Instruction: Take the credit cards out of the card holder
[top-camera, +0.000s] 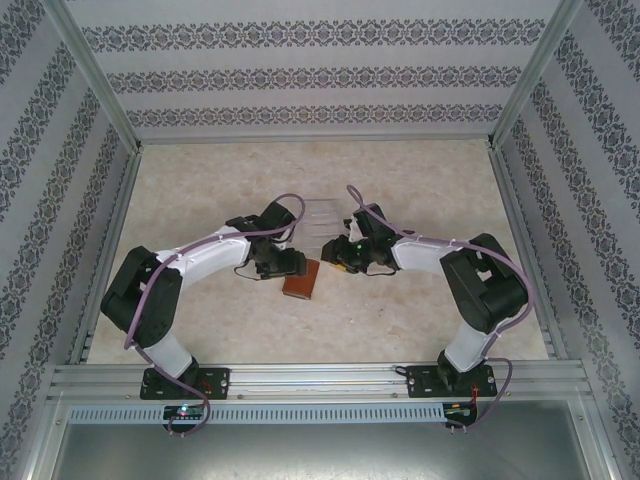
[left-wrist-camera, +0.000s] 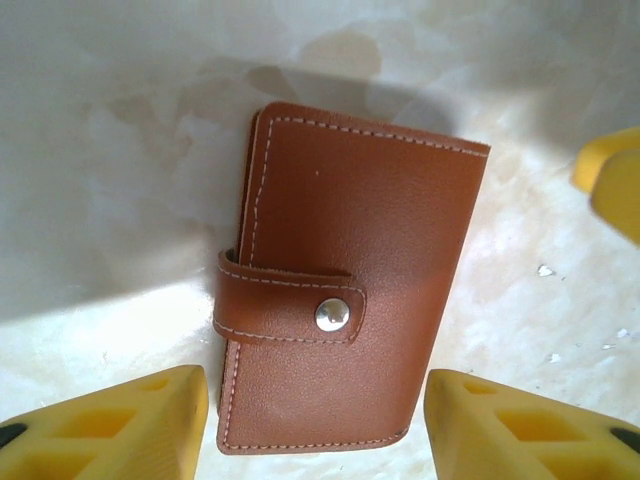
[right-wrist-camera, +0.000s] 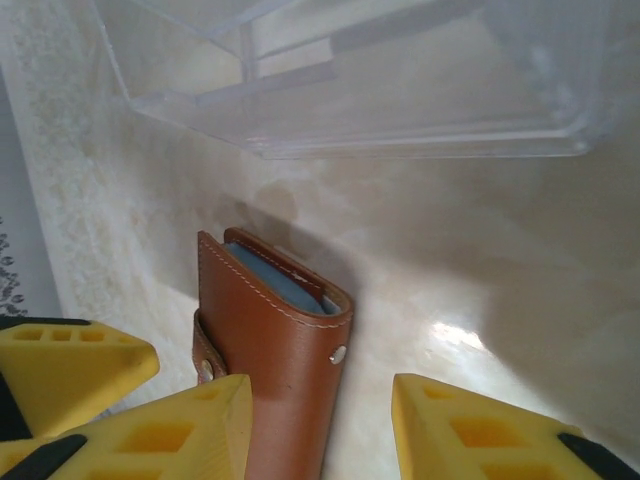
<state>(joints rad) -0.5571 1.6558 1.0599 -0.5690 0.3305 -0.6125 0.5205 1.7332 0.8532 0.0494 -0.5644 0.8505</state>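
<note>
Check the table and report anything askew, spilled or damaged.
Nothing stands out. The card holder lies flat and closed on the table, its strap snapped shut and the leather unmarked. The clear plastic stand sits beyond it, with no visible cracks. Only a few tiny pale specks dot the table beside the card holder.

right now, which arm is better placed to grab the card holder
Left, likely: the left end effector straddles the closed card holder evenly, snap strap facing it. The right end effector has it off-centre, towards one side.
</note>
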